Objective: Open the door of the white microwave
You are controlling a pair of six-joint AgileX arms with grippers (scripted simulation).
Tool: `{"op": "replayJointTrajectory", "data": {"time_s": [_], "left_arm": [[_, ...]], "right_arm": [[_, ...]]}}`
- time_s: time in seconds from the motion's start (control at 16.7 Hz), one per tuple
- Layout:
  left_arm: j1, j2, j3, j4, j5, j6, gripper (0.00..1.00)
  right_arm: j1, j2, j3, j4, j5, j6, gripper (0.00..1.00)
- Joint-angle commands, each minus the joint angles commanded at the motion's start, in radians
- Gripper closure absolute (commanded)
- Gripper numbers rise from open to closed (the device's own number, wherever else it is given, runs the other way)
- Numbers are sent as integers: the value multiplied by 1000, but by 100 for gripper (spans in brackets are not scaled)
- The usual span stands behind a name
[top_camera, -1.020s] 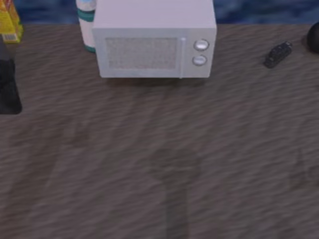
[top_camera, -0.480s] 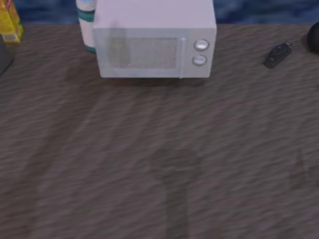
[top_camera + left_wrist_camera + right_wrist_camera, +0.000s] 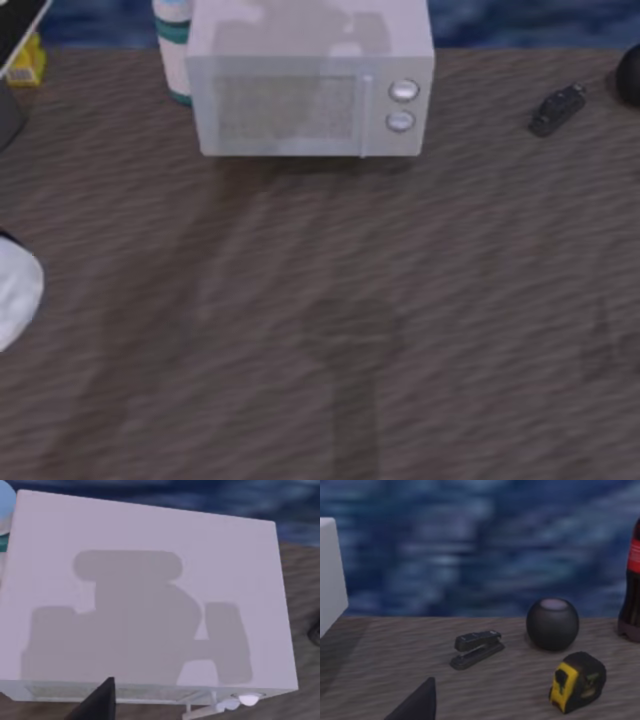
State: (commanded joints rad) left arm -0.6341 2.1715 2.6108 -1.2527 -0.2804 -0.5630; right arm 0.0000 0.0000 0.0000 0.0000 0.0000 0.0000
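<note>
My left gripper looks down from above the microwave (image 3: 310, 75) and casts its shadow on the roof; only one dark fingertip (image 3: 100, 702) enters its wrist view, touching nothing, so I cannot tell whether my fingers are spread or pressed together. Part of my left arm (image 3: 15, 290) shows at the table's (image 3: 320, 330) left edge. My right gripper likewise shows one fingertip (image 3: 417, 705) clear of everything, its spread not discernible. The one microwave stands at the table's far edge, left of centre, its door (image 3: 285, 108) flush and closed, one handle (image 3: 365, 115) beside two knobs (image 3: 403, 91). One white-and-teal cylinder (image 3: 173, 50) stands just beside its left wall. Right of it: one stapler (image 3: 557, 108), one dark sphere (image 3: 552, 624), one tape measure (image 3: 576, 681), one bottle (image 3: 631, 585).
</note>
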Motion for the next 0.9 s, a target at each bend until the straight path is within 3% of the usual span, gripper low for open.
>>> {"op": "replayJointTrajectory", "data": {"time_s": [0.42,0.9], "left_arm": [[-77,373,278,-229,-52,-82,0],[-74,393,273,-223,-52,-81,0]], "right_arm": [[0,0,0,0,0,0,0],[0,0,0,0,0,0,0]]}}
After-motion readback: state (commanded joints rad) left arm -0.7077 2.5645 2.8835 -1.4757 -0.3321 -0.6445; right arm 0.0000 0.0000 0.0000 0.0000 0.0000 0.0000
